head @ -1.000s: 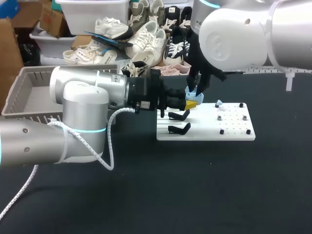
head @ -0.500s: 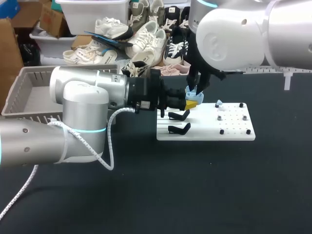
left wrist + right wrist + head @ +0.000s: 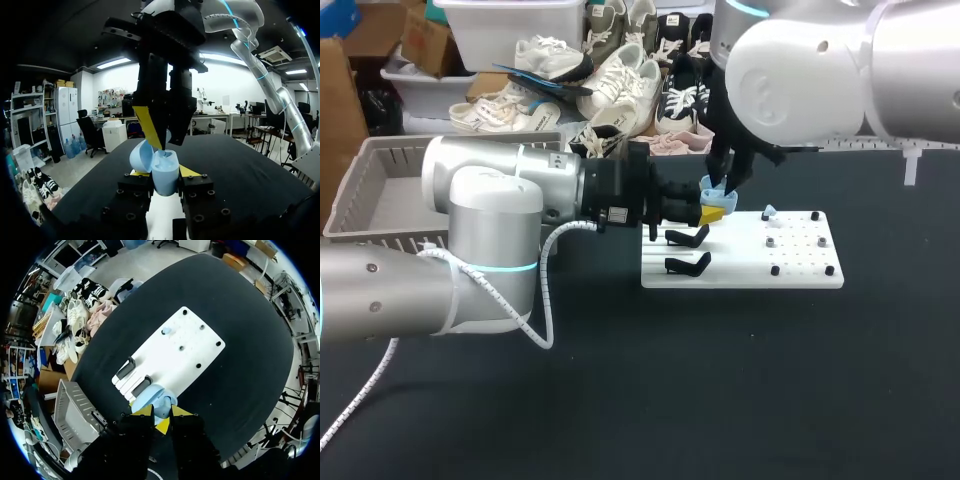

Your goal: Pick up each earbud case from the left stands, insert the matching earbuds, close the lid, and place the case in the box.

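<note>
Two-armed at this point: clamping the earbud case (image 3: 166, 167) from both sides in the left gripper (image 3: 161, 173), yellow tips pressing its flanks, holding it upright and lid-open at the far left part of the white board (image 3: 800, 275), just beyond the stands (image 3: 688, 238). Hanging the right gripper (image 3: 162, 411) straight above the case, open mouth facing up at it. Not being able to tell whether that gripper is pinching an earbud or nothing. Judging the seating to be turning on this vertical line-up. Leaving what looks like one pale earbud (image 3: 769, 211) sitting at the board's far edge, and the grey box (image 3: 380, 200) lying well left of the board.
</note>
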